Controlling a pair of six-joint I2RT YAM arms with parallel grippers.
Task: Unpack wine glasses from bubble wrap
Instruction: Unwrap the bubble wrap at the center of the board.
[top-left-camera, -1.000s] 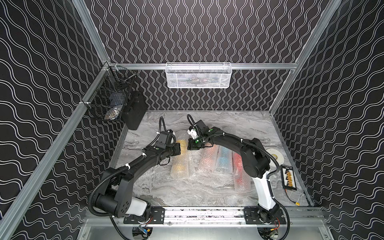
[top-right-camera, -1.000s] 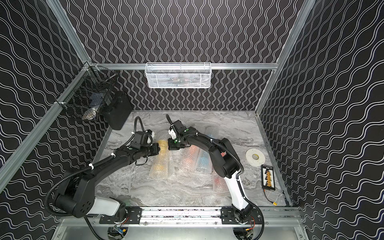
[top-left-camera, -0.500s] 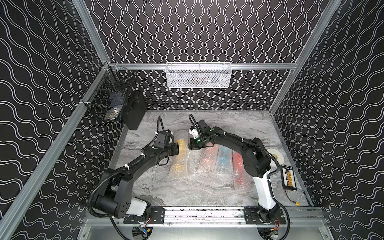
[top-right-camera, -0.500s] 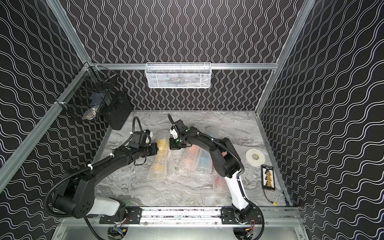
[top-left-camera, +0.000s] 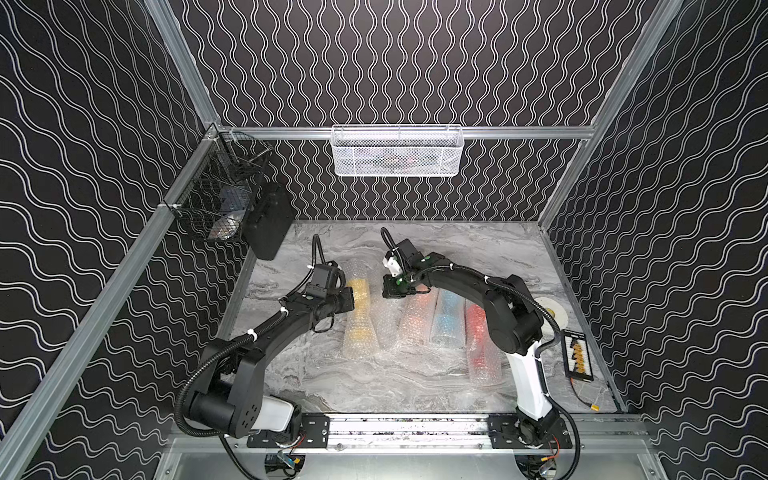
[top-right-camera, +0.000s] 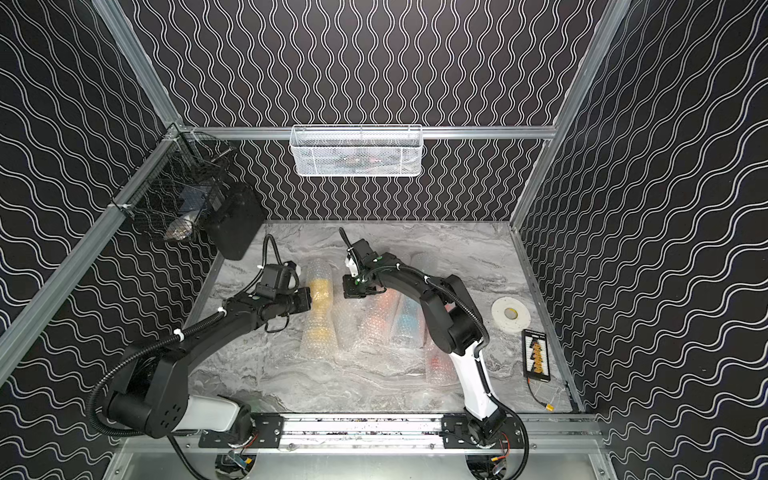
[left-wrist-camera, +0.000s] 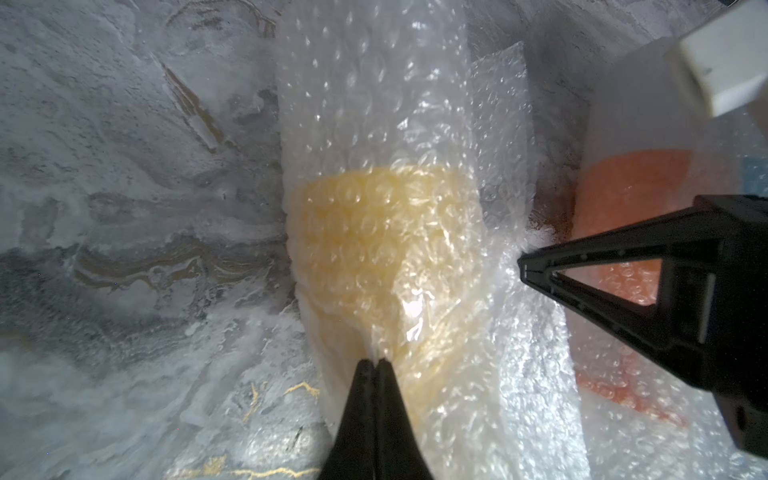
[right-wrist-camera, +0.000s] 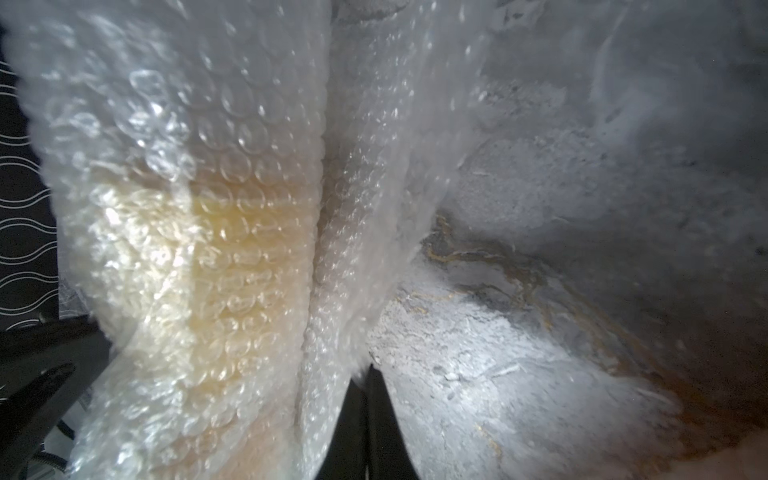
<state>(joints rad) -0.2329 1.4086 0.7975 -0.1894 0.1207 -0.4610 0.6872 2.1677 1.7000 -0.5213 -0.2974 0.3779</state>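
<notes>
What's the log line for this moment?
step: unwrapping yellow glass | left hand: shut on its bubble wrap | right hand: shut on loose flap alongside | orange glass, blue glass, red glass: wrapped

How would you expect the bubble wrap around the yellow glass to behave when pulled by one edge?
Probably floppy: the bubble wrap puckers where the left gripper pinches it. Likely to roll too, since the yellow glass lies on its side inside a round tube. The glossy film might slip from a shallow pinch.
</notes>
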